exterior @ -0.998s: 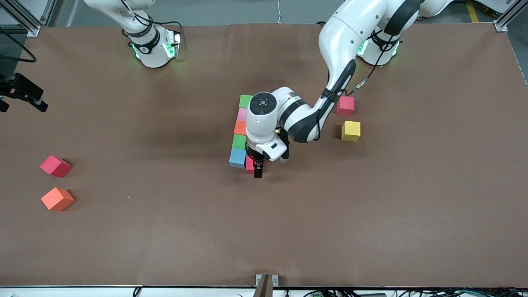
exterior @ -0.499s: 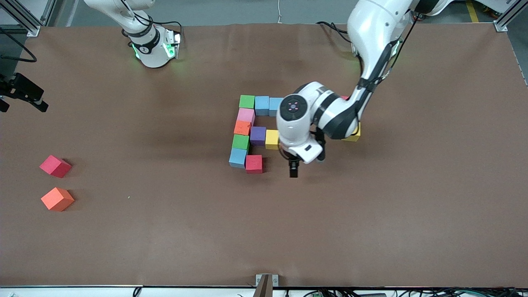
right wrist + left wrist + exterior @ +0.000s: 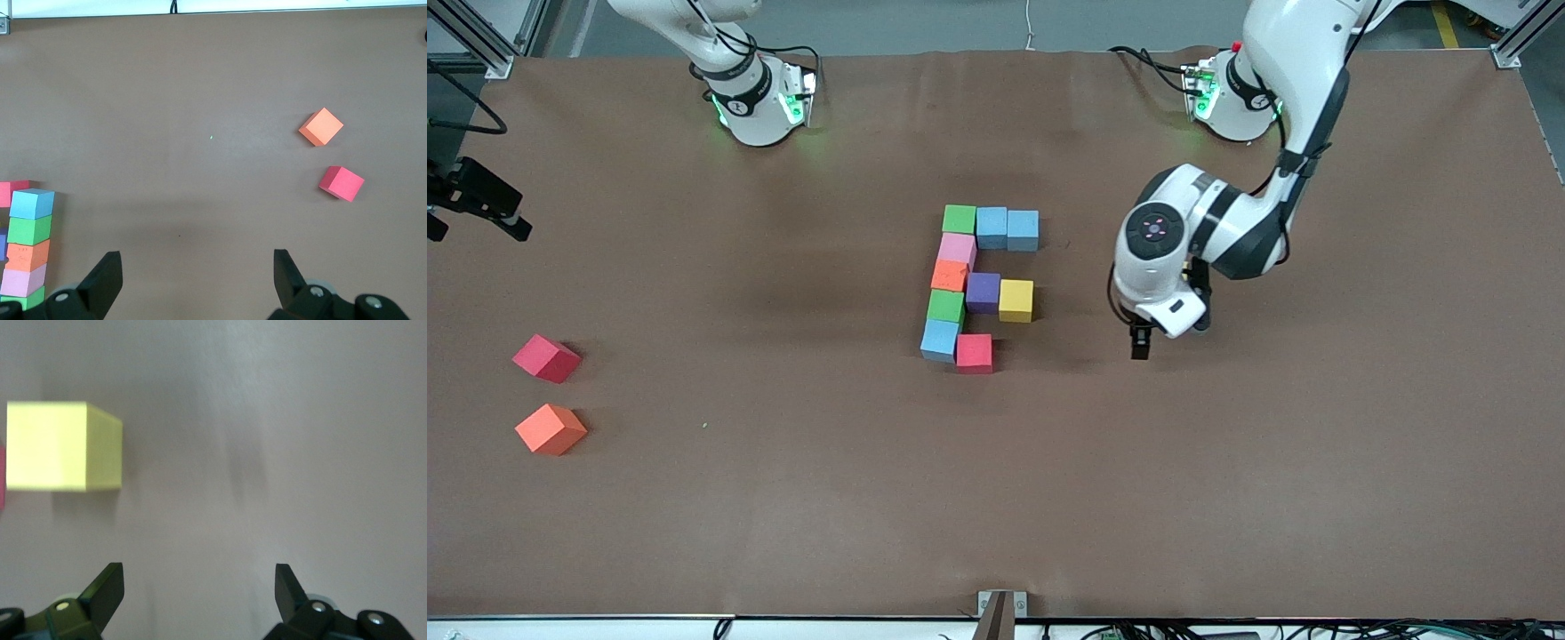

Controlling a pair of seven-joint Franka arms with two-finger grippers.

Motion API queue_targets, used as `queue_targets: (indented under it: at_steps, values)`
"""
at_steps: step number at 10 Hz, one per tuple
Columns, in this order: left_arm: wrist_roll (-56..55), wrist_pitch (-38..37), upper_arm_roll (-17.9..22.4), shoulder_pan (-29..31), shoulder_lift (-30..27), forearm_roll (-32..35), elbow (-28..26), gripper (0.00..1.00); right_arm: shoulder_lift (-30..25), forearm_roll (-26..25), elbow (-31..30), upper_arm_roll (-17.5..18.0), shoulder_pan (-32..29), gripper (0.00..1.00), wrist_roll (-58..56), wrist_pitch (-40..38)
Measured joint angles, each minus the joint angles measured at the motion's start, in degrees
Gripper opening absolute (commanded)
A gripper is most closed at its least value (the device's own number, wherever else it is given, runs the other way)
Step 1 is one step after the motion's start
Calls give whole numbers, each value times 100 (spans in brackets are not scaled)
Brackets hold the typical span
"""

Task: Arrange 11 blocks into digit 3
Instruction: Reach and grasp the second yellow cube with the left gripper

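Note:
Several blocks form a blocky figure (image 3: 969,283) in the middle of the table. Its row farthest from the front camera is green (image 3: 959,219), blue, blue (image 3: 1023,229). Then come pink, a row of orange, purple and yellow (image 3: 1016,300), then green. Nearest the camera are blue and red (image 3: 974,352). My left gripper (image 3: 1165,338) hangs open and empty toward the left arm's end of the table. Its wrist view shows its fingers (image 3: 199,587) apart over bare table, a loose yellow block (image 3: 63,445) ahead. My right gripper (image 3: 198,273) is open and empty, at the left edge of the front view.
A loose red cube (image 3: 546,358) and an orange cube (image 3: 551,428) lie at the right arm's end of the table, also in the right wrist view as orange cube (image 3: 321,127) and red cube (image 3: 341,183). The brown table cover (image 3: 783,516) is bare near the front camera.
My left gripper has pulled away from the red block in the figure's nearest row and swung toward the left arm's end of the table, uncovering the figure. No block has moved.

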Motion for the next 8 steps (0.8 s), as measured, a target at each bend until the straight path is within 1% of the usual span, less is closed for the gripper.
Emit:
queue_targets:
  at_steps: [2,3,5,8]
  values:
    - [384,656,-3,281,-364,0,-897,100,0,0,0,0,0,100,0,-2]
    - [462,902,-4,364,-512,0,-1246,100,0,0,0,0,0,100,0,-3]
    - [612,1179,-5,464,-797,0,-1763,100,0,0,0,0,0,100,0,-4]
    - [640,1394,-9,504,-1171,0,-2300,100,0,0,0,-1,0,100,0,-5]
